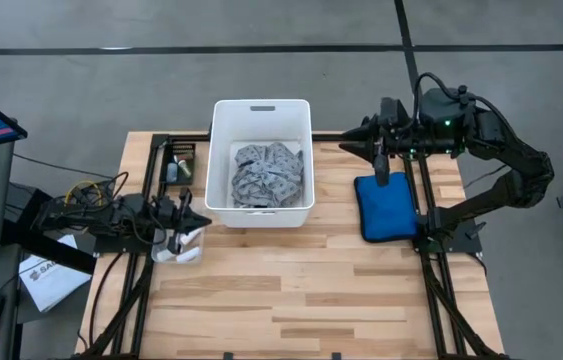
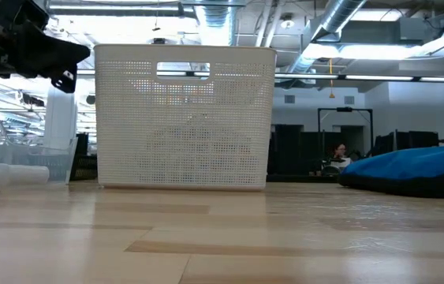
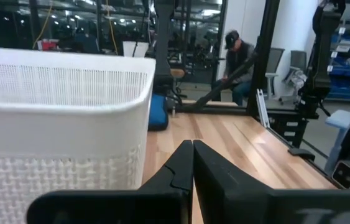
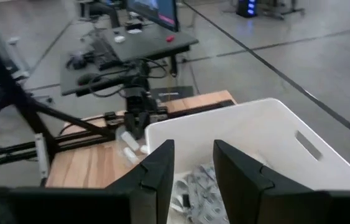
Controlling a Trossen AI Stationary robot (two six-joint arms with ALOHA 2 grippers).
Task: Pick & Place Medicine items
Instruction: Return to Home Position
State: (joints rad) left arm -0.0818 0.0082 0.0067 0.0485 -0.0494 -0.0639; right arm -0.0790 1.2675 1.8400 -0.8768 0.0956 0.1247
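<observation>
White perforated plastic fills the space just ahead of the left gripper (image 1: 199, 220). That is the wall of the white bin (image 1: 261, 108), which stands close beyond the tips and slightly to one side. We see these jaws pressed flat together with nothing between them.

The white tubes (image 1: 177, 249) lie in a clear plastic container on the wooden table (image 1: 291, 290) just beside this gripper, a little behind its tips and on the side away from the small dark tray (image 1: 178, 162). We cannot count them for sure. The tray holds small bottles.

The right gripper (image 4: 193, 154) hangs on the opposite side of the bin, higher than its rim and pointing toward it. Its jaws stand moderately apart and hold nothing. Through and below the gap between them we see the grey patterned cloth (image 1: 267, 174) crumpled in the bin. Beyond the bin from these jaws are the left gripper and the tubes.

The blue pouch (image 1: 387, 206) rests on the table behind the right jaws and off to one side, well apart from the tubes. Far beyond the left jaws, off the table, a person (image 3: 237, 59) bends over in the room.
</observation>
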